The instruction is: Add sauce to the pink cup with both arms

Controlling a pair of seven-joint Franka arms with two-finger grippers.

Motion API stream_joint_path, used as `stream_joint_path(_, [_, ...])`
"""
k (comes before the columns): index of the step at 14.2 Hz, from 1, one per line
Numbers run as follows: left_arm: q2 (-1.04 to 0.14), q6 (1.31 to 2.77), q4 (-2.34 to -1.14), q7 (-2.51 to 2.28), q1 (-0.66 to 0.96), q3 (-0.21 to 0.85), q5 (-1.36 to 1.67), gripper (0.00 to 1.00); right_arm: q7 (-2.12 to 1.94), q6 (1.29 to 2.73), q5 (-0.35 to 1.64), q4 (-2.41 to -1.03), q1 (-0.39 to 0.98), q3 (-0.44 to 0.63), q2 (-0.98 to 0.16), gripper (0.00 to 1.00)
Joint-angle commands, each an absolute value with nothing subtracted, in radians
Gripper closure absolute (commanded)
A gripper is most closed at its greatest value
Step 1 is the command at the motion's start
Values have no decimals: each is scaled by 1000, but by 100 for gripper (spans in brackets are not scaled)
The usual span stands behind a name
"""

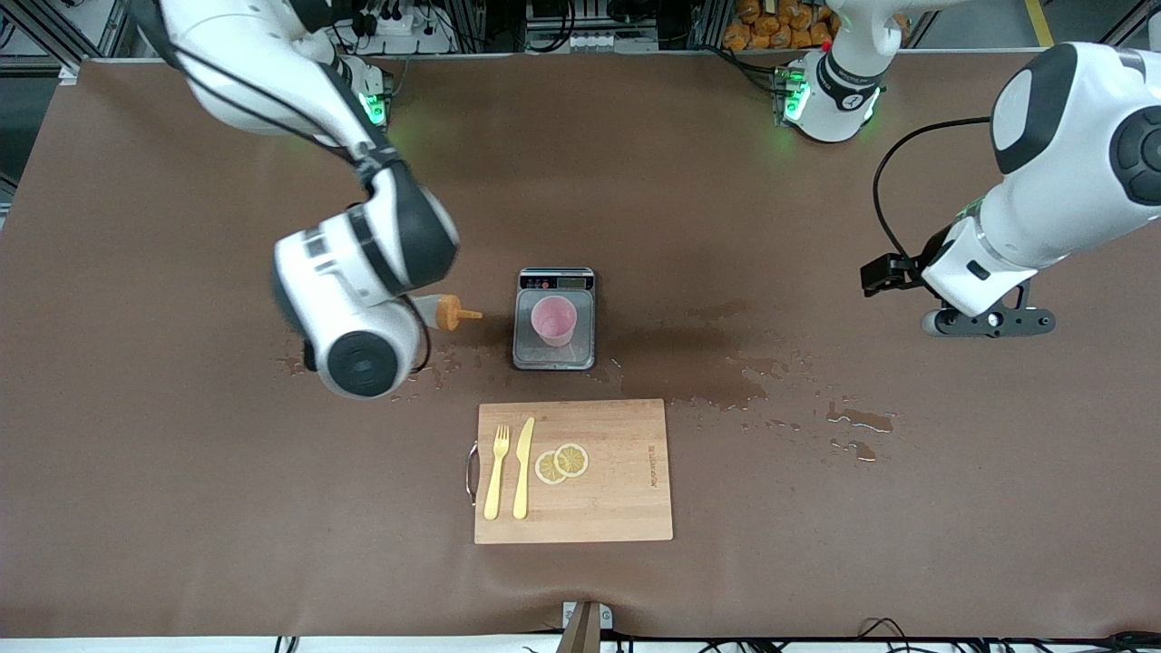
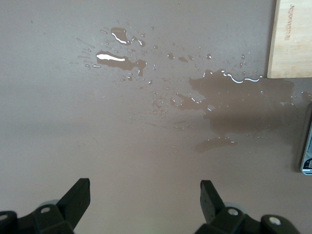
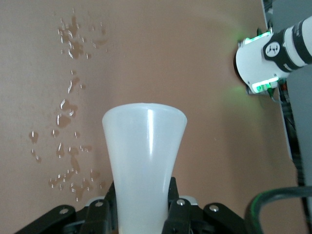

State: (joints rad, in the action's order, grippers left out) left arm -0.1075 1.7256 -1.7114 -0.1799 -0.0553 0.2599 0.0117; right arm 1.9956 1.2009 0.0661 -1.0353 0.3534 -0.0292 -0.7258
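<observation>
The right gripper [image 1: 419,313] clasps the sauce bottle [image 1: 449,313] beside the scale [image 1: 554,318], nozzle toward the pink cup [image 1: 553,320] on that scale. The left gripper [image 2: 145,202] waits spread above wet table [image 2: 146,146]. In the right wrist view, fingers [image 3: 171,207] squeeze the bottle's body [image 3: 145,161].

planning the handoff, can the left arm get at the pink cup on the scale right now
Probably yes: the left claw is open and empty above bare, wet table, and nothing stands between it and the pink cup. The right claw holds the sauce beside the scale.
</observation>
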Motion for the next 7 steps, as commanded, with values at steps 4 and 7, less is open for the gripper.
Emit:
stream_joint_path(4, [-28, 1692, -1715, -109, -92, 264, 17, 0, 1737, 1167, 284, -1052, 128, -41, -637, 61])
stream_joint_path(7, [17, 1651, -1710, -109, -94, 262, 17, 0, 1628, 1144, 359, -1057, 39, -41, -640, 60])
